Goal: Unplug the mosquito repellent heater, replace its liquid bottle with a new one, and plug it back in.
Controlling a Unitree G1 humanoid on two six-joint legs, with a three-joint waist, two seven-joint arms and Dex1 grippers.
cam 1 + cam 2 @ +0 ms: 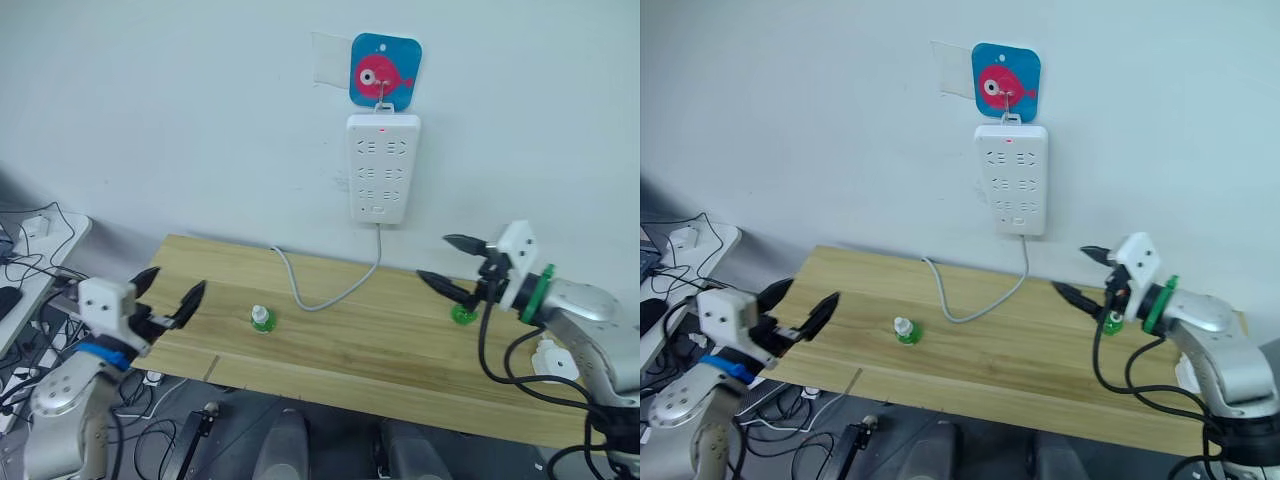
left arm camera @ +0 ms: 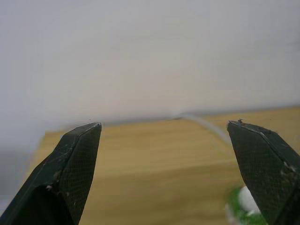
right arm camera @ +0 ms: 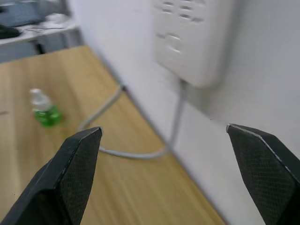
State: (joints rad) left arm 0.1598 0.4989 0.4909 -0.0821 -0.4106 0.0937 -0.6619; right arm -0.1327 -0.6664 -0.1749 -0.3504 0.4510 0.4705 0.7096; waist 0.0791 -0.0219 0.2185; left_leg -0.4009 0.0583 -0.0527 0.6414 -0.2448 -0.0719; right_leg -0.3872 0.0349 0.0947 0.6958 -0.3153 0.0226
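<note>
Left claw (image 1: 168, 291) sits nearest my view, over left end of light wooden surface (image 1: 380, 350), black fingers spread, holding nothing. Small green liquid bottle with white cap (image 1: 262, 319) stands mid-surface, beside grey cable (image 1: 330, 292) running up to long white power strip (image 1: 381, 167) on wall. Right claw (image 1: 446, 262) hovers gaping, empty, above second green bottle (image 1: 462, 314). Rounded white heater unit (image 1: 549, 358) sits partly hidden behind my right arm.

A long wooden table (image 1: 350, 350) is standing against a plain white wall (image 1: 150, 120), with wires (image 1: 30, 270) lying beside it.
</note>
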